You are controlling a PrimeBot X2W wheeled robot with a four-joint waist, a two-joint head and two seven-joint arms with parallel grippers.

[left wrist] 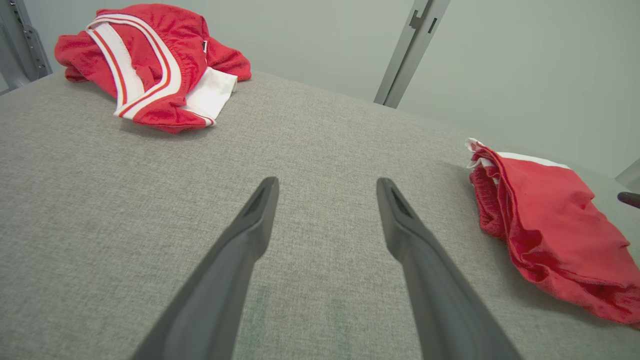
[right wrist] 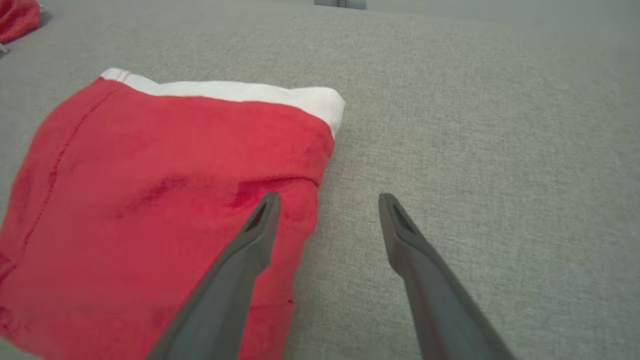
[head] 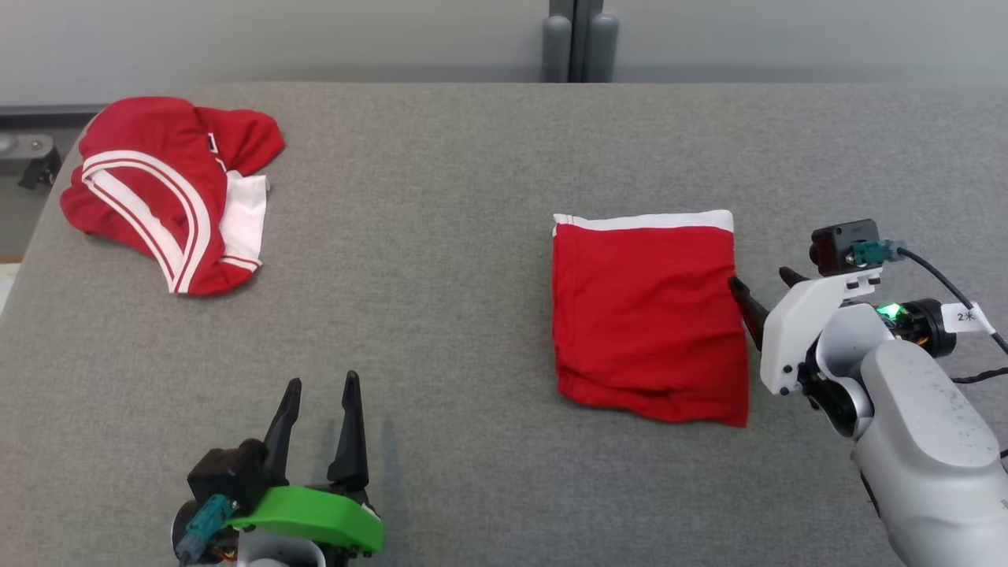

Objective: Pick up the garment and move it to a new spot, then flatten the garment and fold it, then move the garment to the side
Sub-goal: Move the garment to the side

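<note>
Red cloth, soft, light and limp by my judgement, makes up the folded garment point(head: 650, 315), which lies flat on the right half of the grey tabletop point(head: 441, 236) with its white waistband at the far edge. My right end effector point(head: 761, 278) stands fingers apart and empty at its right edge, one finger over the cloth, the other over bare tabletop; my left end effector point(head: 321, 380) hovers spread and empty at the near left. A pinch on one layer would likely let the fold sag open, so I would grip that right edge through all layers, low against the tabletop.
</note>
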